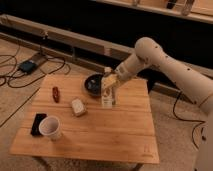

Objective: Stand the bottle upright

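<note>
As your robot's white arm (165, 62) reaches in from the right of the view over the wooden table (115, 137), the gripper (108, 82) hangs above the table's rear middle, its jaws closed on the upper part of the bottle (107, 99).

You see the bottle held close to upright, cap end up above the gripper's jaws and base down at the tabletop. Whether the base actually rests on the wood cannot be told. The bottle is just beside the dark bowl (92, 85), on the side nearer the arm.

Toward the camera and to the left of the bottle, a small whitish block (77, 106) lies on the wood, apart from both bottle and bowl. Farther left lies a small red object (56, 93). At the table's near left corner a white paper cup (50, 127) stands upright, mouth up, with a flat black object (37, 124) just beside it at the table's edge.

On the floor beyond the table's left end, dark cables (15, 75) trail around a small box (27, 65).
</note>
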Robot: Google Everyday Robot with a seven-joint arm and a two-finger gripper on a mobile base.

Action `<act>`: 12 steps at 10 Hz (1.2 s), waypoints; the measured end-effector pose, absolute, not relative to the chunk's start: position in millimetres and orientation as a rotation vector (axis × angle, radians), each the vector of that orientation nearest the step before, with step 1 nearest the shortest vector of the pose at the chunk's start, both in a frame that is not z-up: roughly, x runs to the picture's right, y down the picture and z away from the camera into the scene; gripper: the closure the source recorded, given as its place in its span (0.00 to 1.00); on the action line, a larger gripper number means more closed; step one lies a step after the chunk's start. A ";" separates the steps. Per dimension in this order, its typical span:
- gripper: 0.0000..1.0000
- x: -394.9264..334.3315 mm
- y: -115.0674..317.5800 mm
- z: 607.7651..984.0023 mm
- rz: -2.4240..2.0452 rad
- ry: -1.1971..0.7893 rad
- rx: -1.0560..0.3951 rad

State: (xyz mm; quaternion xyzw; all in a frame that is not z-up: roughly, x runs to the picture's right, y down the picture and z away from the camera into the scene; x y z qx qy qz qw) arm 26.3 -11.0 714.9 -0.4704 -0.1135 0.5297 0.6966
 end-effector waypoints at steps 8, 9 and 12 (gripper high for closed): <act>1.00 28.7 -48.6 692.7 1.150 -0.478 -1.040; 1.00 29.7 -48.6 692.7 1.152 -0.478 -1.039; 1.00 29.3 -52.6 693.4 1.125 -0.514 -0.973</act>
